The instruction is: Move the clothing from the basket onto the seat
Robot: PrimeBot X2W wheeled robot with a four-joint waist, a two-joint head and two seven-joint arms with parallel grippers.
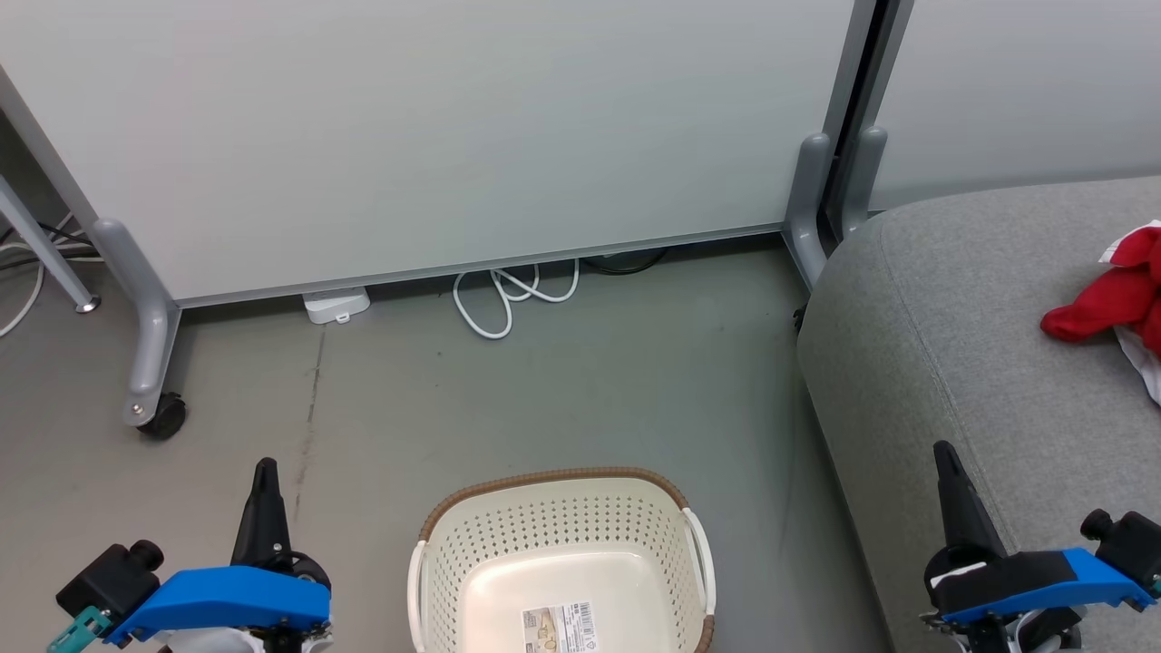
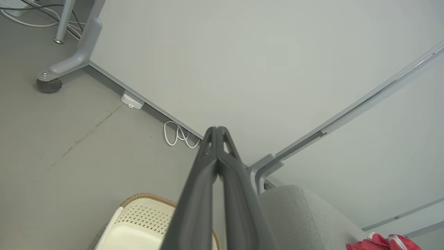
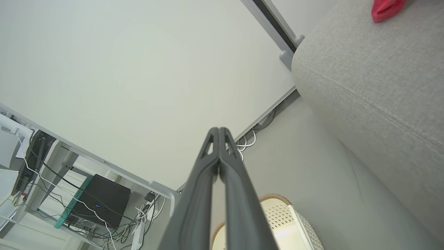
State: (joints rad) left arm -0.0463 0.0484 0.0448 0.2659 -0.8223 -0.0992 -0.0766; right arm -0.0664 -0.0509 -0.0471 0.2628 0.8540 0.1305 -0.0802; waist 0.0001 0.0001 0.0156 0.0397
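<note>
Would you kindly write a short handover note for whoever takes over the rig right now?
Left pincer: shut, holding nothing, left of the basket.
Right pincer: shut, holding nothing, by the seat.
Clothing: red and white, lying on the seat, cut off at the head view's right edge.
Basket: on the floor; the part in view holds a paper label, no clothing.
Done: the transfer, apparently.
Left: check the basket's hidden near end and confirm every garment is on the seat.
</note>
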